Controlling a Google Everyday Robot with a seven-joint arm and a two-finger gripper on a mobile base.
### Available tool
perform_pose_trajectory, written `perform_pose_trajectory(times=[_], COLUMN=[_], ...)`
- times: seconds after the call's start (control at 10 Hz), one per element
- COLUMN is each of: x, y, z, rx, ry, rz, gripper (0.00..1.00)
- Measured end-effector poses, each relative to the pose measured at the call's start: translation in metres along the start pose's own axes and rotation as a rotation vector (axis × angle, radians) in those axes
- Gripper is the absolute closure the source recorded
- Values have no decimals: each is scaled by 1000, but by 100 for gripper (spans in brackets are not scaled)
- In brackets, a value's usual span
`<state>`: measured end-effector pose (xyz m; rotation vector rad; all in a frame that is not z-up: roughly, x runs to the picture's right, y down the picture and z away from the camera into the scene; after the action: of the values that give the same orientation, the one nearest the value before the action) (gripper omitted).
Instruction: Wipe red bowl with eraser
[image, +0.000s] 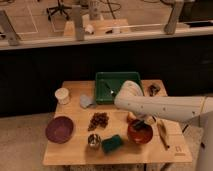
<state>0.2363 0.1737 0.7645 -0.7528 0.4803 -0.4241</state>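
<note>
The red bowl (140, 136) sits on the wooden table (75, 152) at the front right, glossy orange-red with a dark inside. My arm comes in from the right, bends near the green tray and drops down, so my gripper (142, 125) is right over the bowl's inside. A small dark shape at the gripper's tip, inside the bowl, may be the eraser (144, 127); I cannot make it out for certain.
A green tray (118, 85) stands at the back. A purple bowl (59, 129) is at the left, with a white cup (62, 95) and grey cloth (86, 101) behind it. A green sponge (112, 143), metal cup (93, 141), dark cluster (98, 120) and wooden utensil (163, 134) lie near the bowl.
</note>
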Motion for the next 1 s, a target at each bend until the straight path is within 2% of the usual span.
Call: perform_pose_trajectory(times=[0.2,0.5,0.7,1.0], x=[-18,-37,-37,-20], y=[4,26,43,55], z=[-5,-9,-10,-11], rx=[4,-1,-12,-20], ry=[-20,-36,-32,-14], rz=[-36,-91,-102,-77], gripper=[85,85,85,85])
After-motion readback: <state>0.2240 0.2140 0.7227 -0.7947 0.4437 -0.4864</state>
